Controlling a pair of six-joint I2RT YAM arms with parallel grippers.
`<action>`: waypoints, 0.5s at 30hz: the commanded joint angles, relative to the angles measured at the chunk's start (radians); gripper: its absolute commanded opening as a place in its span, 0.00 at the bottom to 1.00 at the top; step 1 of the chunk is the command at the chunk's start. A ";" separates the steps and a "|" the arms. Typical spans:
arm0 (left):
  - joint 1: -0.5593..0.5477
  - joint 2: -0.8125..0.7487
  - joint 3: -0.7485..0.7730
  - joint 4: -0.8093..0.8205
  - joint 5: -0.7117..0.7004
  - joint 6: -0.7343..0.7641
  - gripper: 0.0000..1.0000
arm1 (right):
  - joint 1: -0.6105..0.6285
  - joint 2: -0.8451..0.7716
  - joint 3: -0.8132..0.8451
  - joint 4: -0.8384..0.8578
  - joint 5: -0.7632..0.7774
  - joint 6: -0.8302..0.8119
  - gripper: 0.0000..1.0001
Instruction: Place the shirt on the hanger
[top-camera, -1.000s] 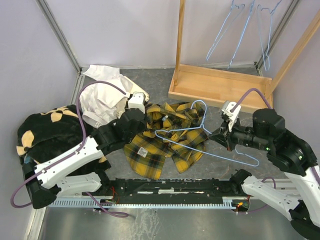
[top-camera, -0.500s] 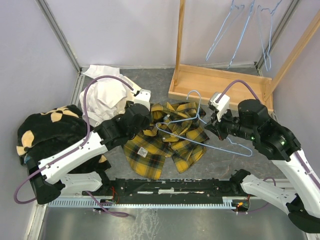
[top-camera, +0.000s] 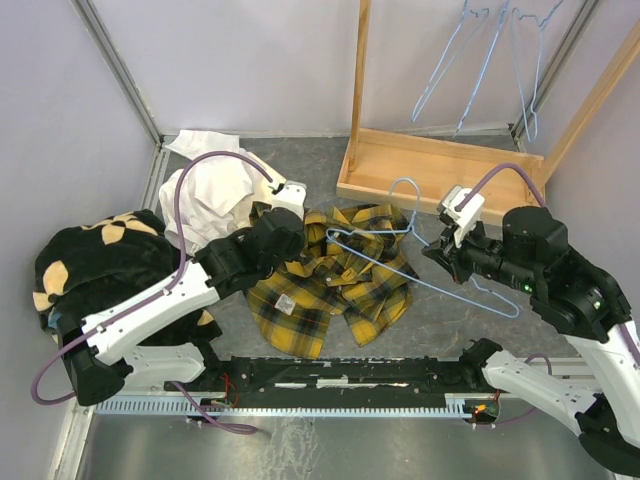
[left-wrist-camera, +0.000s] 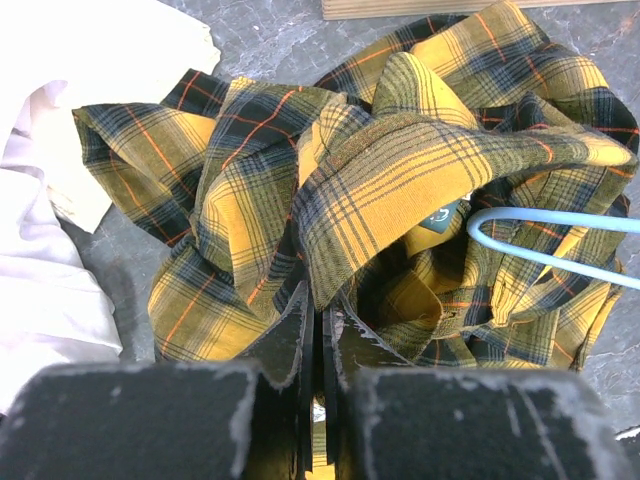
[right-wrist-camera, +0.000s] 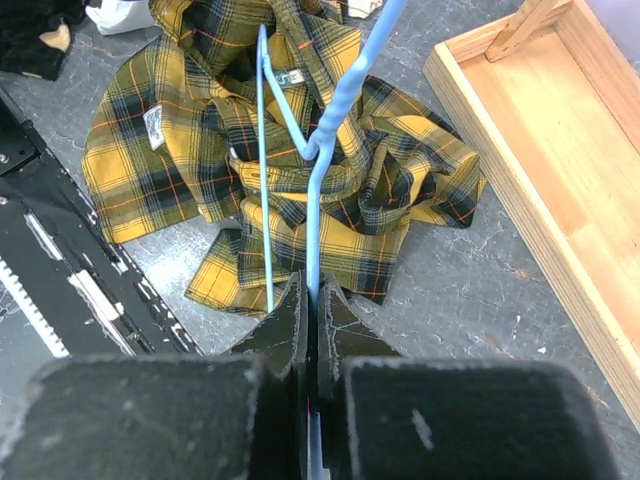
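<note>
The yellow and black plaid shirt (top-camera: 330, 285) lies crumpled on the grey table between the arms. My left gripper (top-camera: 298, 242) is at its left edge, shut on a fold of the cloth, as the left wrist view (left-wrist-camera: 320, 308) shows, with the shirt (left-wrist-camera: 400, 170) bunched ahead. My right gripper (top-camera: 437, 252) is shut on the light-blue wire hanger (top-camera: 380, 262) and holds it slanted over the shirt's right half. In the right wrist view the wire (right-wrist-camera: 318, 200) runs up from between the jaws (right-wrist-camera: 312, 292) over the shirt (right-wrist-camera: 200, 130). The hanger's rounded corner (left-wrist-camera: 560, 265) shows in the left wrist view.
A white garment (top-camera: 215, 195) and a black fleece with tan patches (top-camera: 90, 260) lie at the left. A wooden rack base (top-camera: 440, 170) stands at the back right, with several blue hangers (top-camera: 490, 60) hanging above it. A black rail (top-camera: 340, 375) runs along the near edge.
My right gripper carried the hanger up and left over the shirt, then slightly back to the right. My left gripper stayed almost in place on the shirt's left side.
</note>
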 joint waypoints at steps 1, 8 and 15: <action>0.002 0.005 0.043 0.027 0.014 0.050 0.03 | -0.001 0.038 -0.016 0.081 -0.019 0.014 0.00; 0.001 0.036 0.128 -0.021 0.016 0.071 0.03 | 0.000 0.095 -0.079 0.269 -0.099 0.119 0.00; -0.005 0.095 0.262 -0.067 0.052 0.111 0.03 | 0.000 0.147 -0.156 0.499 -0.015 0.232 0.00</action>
